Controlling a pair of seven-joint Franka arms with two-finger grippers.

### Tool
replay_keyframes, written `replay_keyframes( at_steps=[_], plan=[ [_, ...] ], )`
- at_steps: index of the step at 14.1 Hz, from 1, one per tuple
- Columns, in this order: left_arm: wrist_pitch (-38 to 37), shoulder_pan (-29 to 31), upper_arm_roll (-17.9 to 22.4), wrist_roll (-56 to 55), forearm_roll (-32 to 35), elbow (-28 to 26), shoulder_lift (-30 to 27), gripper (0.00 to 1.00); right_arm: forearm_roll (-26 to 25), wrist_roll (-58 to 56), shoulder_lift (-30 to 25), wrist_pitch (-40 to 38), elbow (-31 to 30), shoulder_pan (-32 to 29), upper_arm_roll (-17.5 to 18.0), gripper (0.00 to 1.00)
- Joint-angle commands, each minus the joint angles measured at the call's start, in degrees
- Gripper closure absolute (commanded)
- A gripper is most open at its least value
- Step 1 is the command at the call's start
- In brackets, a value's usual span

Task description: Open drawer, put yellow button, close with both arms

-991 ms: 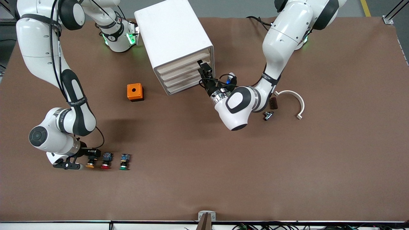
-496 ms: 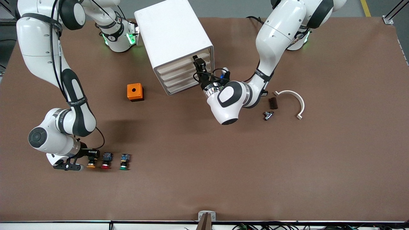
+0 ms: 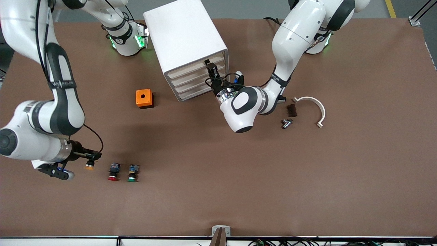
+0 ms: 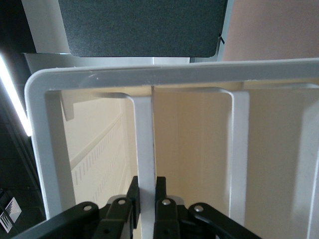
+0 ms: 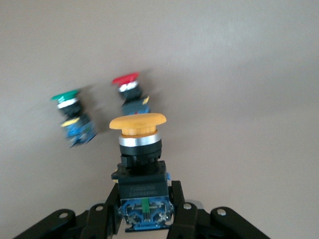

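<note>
Two steps in hand at once, by the look of it: drawer to be drawn out, button to be carried over.

Big white drawer cabinet (image 3: 186, 48) first. Left pincer (image 4: 145, 199) at its front, clamped narrow on a thin upright white rib of a drawer (image 3: 201, 73) near the top of the stack. Best pulled straight out along the drawer's own travel, slow and level, with no twist, lest the slim rib slip from the fingers (image 4: 162, 191) or the light cabinet drag across the tabletop (image 3: 239, 177).

Smaller: right pincer (image 3: 91, 160) up over the tabletop toward the right arm's end, closed on the yellow button (image 5: 138, 130), gripped by its black and blue body, cap pointing away from the wrist. Just beside it, down on the tabletop, the red button (image 3: 113, 172) and the green button (image 3: 133, 172). Best kept high and clear of those two, then brought over the drawer only once it stands open.
</note>
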Motion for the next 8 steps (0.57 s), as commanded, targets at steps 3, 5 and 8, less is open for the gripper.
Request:
replay_keyframes(
  at_steps=[3,5,8],
  plan=[
    [0.13,1.34,0.26,-0.39,-2.1,0.94,0.68,0.89,0.86,15.75,-12.37,-6.85,-6.54,4.89,-0.03,1.0],
    [0.13,2.92,0.26,-0.38,-2.27,0.94,0.68,0.88,0.86,22.43,-15.72,-9.22,-7.61,7.35,-0.03,1.0],
    [0.21,5.38,0.43,-0.03,-3.67,1.03,0.68,0.87,0.94,31.75,-19.24,-10.64,-9.62,11.3,-0.03,1.0]
  ],
)
